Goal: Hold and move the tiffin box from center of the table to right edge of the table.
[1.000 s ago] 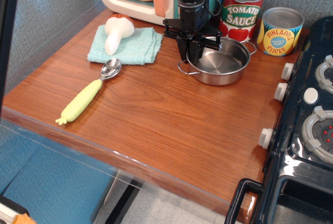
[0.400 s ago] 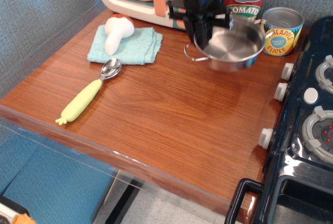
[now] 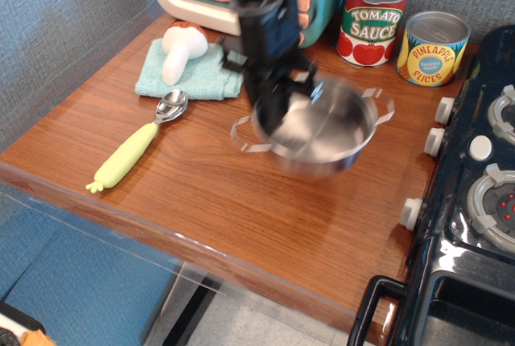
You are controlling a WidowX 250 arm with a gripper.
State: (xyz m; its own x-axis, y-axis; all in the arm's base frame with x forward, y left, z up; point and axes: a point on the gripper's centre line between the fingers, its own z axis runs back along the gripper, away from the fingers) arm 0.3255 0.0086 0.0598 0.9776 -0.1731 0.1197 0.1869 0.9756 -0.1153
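- The black robot gripper (image 3: 278, 109) has its fingers clamped on the left rim of the shiny round stainless-steel tiffin box (image 3: 322, 133) — the grasp is made.
- The tiffin box looks lifted clear of the brown wood-grain table (image 3: 201, 193); it is motion-blurred, so its exact height and tilt cannot be read.
- It hangs over the middle-right part of the table, in front of the red-labelled tomato sauce can (image 3: 372, 20) and the yellow pineapple slices can (image 3: 433, 48), apart from both.
- Judged from this, the pick-up is done and the carry is under way — what remains is finishing the carry, lowering and letting go.
- The yellow-handled metal spoon (image 3: 141, 141) and the light-blue folded cloth (image 3: 189, 72) lie well to the left, out of the path.
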